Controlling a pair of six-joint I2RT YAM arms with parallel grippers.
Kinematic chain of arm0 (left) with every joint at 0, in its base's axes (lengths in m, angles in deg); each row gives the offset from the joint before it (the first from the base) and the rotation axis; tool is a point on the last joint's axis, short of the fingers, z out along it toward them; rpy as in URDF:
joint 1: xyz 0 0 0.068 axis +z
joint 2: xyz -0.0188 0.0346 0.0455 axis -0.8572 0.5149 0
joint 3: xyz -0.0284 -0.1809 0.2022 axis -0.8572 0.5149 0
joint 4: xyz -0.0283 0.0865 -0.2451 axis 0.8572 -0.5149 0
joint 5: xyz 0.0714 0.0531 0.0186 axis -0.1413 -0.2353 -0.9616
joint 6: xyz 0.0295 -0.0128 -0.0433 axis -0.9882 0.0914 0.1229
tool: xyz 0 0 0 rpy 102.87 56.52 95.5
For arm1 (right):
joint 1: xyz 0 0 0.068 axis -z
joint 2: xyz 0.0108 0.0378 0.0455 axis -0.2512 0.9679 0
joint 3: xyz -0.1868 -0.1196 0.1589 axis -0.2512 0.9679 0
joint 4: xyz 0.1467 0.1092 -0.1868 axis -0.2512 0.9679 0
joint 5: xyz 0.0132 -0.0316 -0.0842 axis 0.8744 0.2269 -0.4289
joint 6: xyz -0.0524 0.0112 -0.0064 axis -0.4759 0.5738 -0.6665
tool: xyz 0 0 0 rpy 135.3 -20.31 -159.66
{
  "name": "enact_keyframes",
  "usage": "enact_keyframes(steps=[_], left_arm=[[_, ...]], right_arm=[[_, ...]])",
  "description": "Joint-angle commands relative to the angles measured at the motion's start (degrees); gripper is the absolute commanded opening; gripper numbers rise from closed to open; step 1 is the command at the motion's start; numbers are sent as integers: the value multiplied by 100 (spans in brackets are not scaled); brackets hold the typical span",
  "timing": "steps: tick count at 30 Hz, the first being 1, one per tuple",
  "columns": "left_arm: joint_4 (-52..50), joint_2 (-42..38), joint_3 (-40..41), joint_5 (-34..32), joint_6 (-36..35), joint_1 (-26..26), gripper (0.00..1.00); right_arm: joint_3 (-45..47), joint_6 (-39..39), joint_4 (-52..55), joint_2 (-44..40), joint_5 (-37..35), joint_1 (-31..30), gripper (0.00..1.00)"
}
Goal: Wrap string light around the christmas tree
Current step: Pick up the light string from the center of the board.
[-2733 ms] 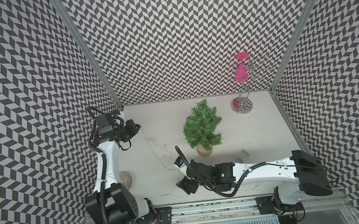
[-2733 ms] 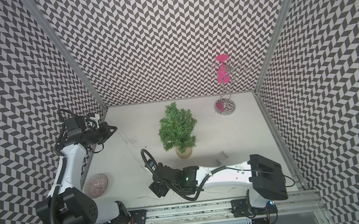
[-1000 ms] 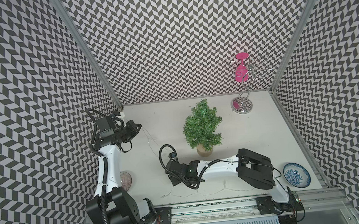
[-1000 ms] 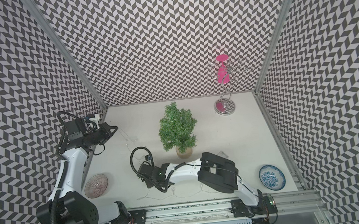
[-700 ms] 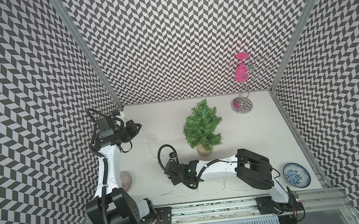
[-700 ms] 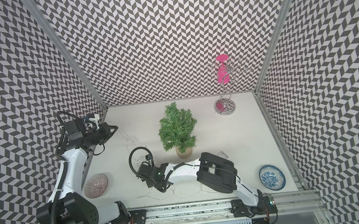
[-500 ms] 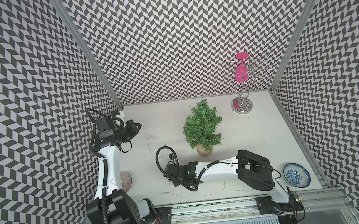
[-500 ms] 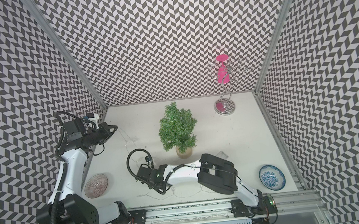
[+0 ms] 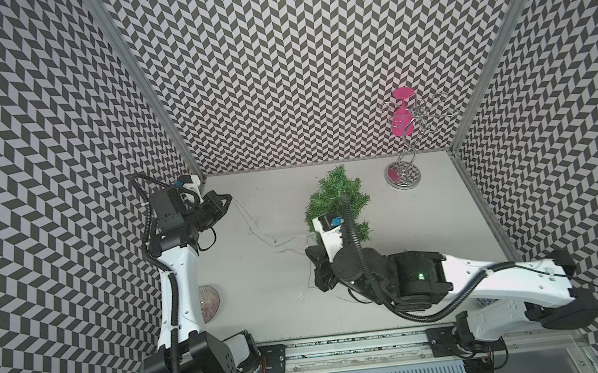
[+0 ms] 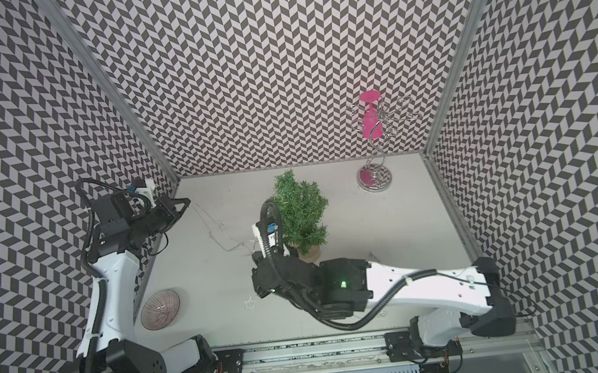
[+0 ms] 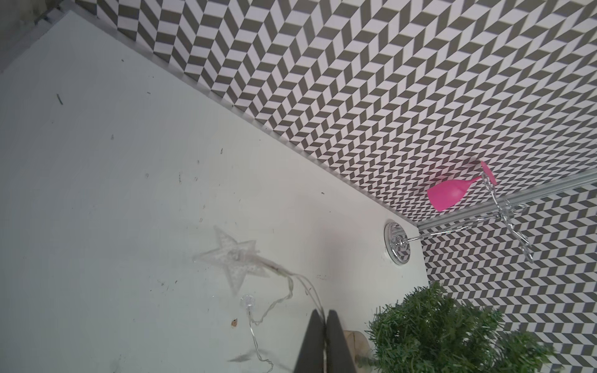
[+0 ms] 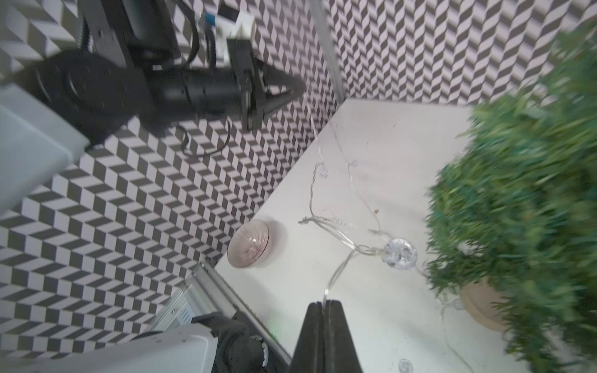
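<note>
The christmas tree [image 9: 336, 198] [image 10: 300, 210], small and green on a pale wooden base, stands mid-table. The string light [image 9: 258, 231] [image 10: 215, 234] is a thin clear wire. It runs from my left gripper [image 9: 230, 198] [image 10: 187, 201] at the back left across the table to the tree's foot. In the left wrist view, that gripper [image 11: 324, 313] is shut on the wire, with a clear star [image 11: 234, 258] beyond it. My right gripper [image 9: 309, 252] [image 12: 324, 303], raised left of the tree [image 12: 533, 210], is shut on the wire near a round bulb [image 12: 400, 253].
A silver curly wire rack with a pink glass [image 9: 402, 123] [image 10: 372, 123] stands at the back right corner. Near the left arm's base sits a small ribbed glass bowl [image 9: 209, 299] [image 10: 161, 309] [image 12: 248, 243]. Patterned walls close in three sides.
My right gripper has closed on the wire and lifted from the table front toward the tree, its arm stretching out. The left arm has raised its gripper a little.
</note>
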Motion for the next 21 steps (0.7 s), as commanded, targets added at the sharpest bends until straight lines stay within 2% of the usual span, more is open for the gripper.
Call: enact_keyframes(steps=[1, 7, 13, 21], left_arm=[[238, -319, -304, 98, 276, -239, 0], [201, -809, -430, -498, 525, -976, 0], [107, -1187, -724, -810, 739, -1357, 0], [-453, -1669, -1187, -1341, 995, -2141, 0]], right_arm=[[-113, -494, 166, -288, -941, -167, 0], [-416, -767, 440, -686, -1545, -377, 0], [-742, -885, 981, -1118, -2543, -596, 0], [-745, -1661, 596, -1796, -3048, -627, 0]])
